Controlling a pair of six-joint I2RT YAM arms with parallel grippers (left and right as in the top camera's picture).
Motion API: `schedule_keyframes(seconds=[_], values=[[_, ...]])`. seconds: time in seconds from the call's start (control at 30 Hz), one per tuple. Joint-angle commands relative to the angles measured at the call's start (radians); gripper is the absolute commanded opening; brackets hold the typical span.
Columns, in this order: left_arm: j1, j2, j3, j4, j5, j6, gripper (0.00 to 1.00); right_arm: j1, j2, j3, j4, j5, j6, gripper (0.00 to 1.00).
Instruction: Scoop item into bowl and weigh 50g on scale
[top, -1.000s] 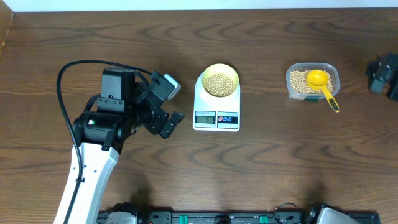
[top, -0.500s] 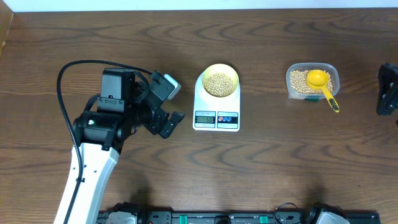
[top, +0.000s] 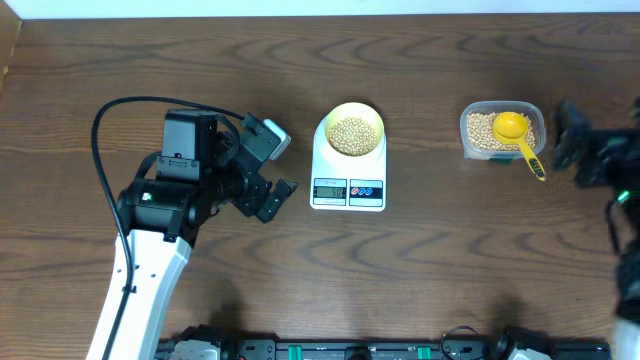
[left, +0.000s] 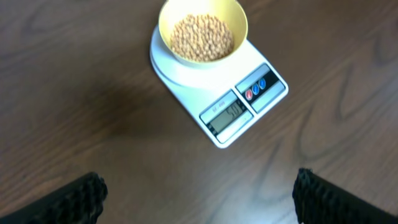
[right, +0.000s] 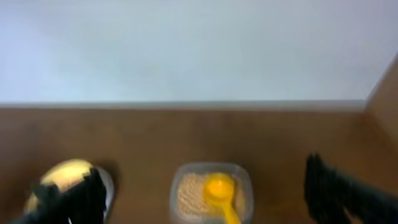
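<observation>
Broadly, you have a dark wooden table (top: 450, 280) with the white digital scale (top: 348, 190) near its middle; read every place from that scale. It looks light and flat, so a knock would probably slide it and upset the reading. Its display is lit, but the digits are too blurred to read with certainty.

Well to the right of the scale sits the clear plastic tub (top: 502, 104), partly filled with beans. On the scale's round platform, at its far end, stands the pale-yellow bowl (top: 354, 106). It is likely thin, light plastic that shifts easily, so leave it alone.

Over in the tub, the yellow scoop (top: 522, 143) lies on the beans with its handle sticking out over the near rim, away from the scale. Judge it stiff and light, and take it by that handle.

Smallest are the soybeans (top: 354, 135) heaped in the bowl. They are hard, smooth and prone to roll, so move them with the scoop, never with your fingers.

Your left gripper (left: 199, 180) hovers just to the left of the scale, jaws spread wide, holding and touching nothing. Your right gripper (right: 202, 174) sits beyond the tub from the scale, facing it, jaws equally wide and empty.
</observation>
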Motion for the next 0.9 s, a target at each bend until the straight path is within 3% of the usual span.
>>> schedule_keyframes(seconds=[0.0, 0.17, 0.37, 0.7, 0.87], values=[[0.004, 0.006, -0.002, 0.0, 0.013, 0.016, 0.98, 0.037, -0.141, -0.261, 0.22, -0.002, -0.17, 0.99], [0.004, 0.006, -0.002, 0.0, 0.013, 0.016, 0.98, 0.134, -0.282, -0.579, 0.519, 0.124, -0.236, 0.99], [0.004, 0.006, -0.002, 0.0, 0.013, 0.016, 0.98, 0.243, -0.433, -0.828, 0.695, 0.224, -0.237, 0.99], [0.004, 0.006, -0.002, 0.0, 0.013, 0.016, 0.98, 0.262, -0.668, -1.09, 0.727, 0.266, -0.237, 0.99], [0.004, 0.006, -0.002, 0.0, 0.013, 0.016, 0.98, 0.259, -0.756, -1.138, 0.688, 0.267, -0.236, 0.99]])
